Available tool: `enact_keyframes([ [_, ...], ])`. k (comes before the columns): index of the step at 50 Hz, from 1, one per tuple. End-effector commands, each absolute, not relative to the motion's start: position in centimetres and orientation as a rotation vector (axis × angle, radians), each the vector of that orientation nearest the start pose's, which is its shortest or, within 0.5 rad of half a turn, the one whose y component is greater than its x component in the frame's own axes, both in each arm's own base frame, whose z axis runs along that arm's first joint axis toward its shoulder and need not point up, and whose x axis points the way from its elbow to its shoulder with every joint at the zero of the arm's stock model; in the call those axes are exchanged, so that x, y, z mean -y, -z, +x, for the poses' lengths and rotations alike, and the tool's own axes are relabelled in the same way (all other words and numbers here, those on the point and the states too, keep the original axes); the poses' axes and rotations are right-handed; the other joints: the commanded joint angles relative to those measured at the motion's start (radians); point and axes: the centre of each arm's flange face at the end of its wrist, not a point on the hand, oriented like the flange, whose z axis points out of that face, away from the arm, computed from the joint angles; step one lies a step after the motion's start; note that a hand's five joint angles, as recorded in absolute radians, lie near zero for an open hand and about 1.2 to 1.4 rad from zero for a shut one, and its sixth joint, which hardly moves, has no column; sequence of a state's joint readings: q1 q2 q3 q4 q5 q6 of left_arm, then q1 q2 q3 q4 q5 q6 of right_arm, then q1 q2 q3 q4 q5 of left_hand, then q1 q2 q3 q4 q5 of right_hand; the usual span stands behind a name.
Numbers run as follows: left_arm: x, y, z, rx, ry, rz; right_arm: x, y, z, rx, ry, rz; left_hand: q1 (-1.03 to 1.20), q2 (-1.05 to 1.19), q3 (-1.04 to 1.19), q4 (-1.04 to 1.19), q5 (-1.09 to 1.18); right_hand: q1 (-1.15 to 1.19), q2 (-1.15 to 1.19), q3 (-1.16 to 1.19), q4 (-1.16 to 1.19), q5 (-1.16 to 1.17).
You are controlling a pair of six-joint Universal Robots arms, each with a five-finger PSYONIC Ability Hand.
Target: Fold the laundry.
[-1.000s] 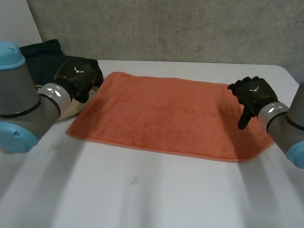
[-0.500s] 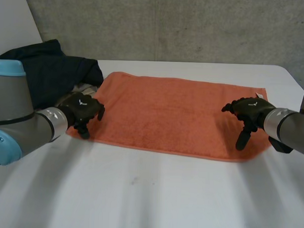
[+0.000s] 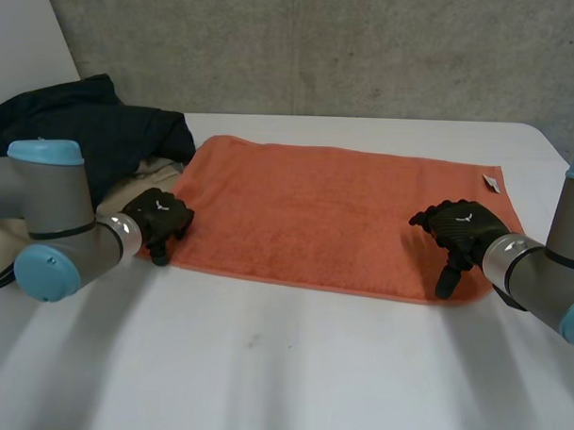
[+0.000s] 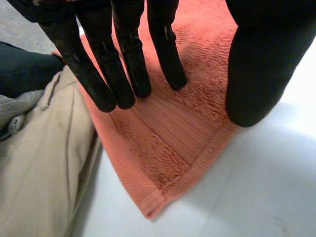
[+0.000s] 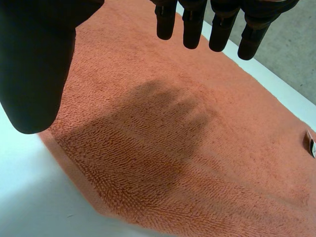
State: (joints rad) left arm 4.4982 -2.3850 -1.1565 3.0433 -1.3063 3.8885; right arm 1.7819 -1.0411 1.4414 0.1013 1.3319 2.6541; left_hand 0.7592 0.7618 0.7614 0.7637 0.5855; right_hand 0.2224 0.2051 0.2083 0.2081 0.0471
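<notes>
Over the towel's [image 3: 334,212] near corners, left hand [image 3: 160,216] holds fingers half bent, right hand [image 3: 458,227] holds fingers straight.

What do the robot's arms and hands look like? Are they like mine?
The left arm and right arm are thick grey tubes with round light-blue caps at the joints. Each wrist has a shiny silver ring. The left hand and right hand are black, with long fingers and a fat thumb. Each has a small white mark on its back.
</notes>
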Motion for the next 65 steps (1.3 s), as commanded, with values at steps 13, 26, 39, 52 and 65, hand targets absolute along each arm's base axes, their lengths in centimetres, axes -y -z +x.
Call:
enact_keyframes([
  [13, 37.5, -11.9, -24.7, -2.219, 1.644, 1.401, 31.1, -16.0, 22.7, -2.395, 1.578, -1.102, 0.394, 0.391, 0.392, 0.389, 0.393, -0.048, -0.031, -0.034, -0.034, -0.047],
  [26, 35.9, -14.7, -22.7, -2.36, 1.573, 1.357, 31.3, -16.1, 22.6, -2.398, 1.582, -1.097, -0.331, -0.334, -0.334, -0.336, -0.332, -0.048, -0.031, -0.034, -0.034, -0.047],
  [39, 36.7, -12.0, -23.4, -2.28, 1.535, 1.442, 31.3, -15.7, 22.6, -2.404, 1.577, -1.109, -0.147, -0.149, -0.149, -0.151, -0.148, -0.048, -0.031, -0.034, -0.034, -0.047],
  [52, 38.2, -12.1, -24.2, -2.22, 1.597, 1.398, 31.3, -15.6, 22.6, -2.401, 1.575, -1.116, 0.027, 0.024, 0.024, 0.022, 0.026, -0.048, -0.031, -0.034, -0.034, -0.047],
  [65, 38.9, -12.0, -25.5, -2.171, 1.629, 1.389, 31.3, -15.8, 22.5, -2.399, 1.586, -1.117, 0.546, 0.543, 0.543, 0.541, 0.545, -0.048, -0.031, -0.034, -0.034, -0.047],
])
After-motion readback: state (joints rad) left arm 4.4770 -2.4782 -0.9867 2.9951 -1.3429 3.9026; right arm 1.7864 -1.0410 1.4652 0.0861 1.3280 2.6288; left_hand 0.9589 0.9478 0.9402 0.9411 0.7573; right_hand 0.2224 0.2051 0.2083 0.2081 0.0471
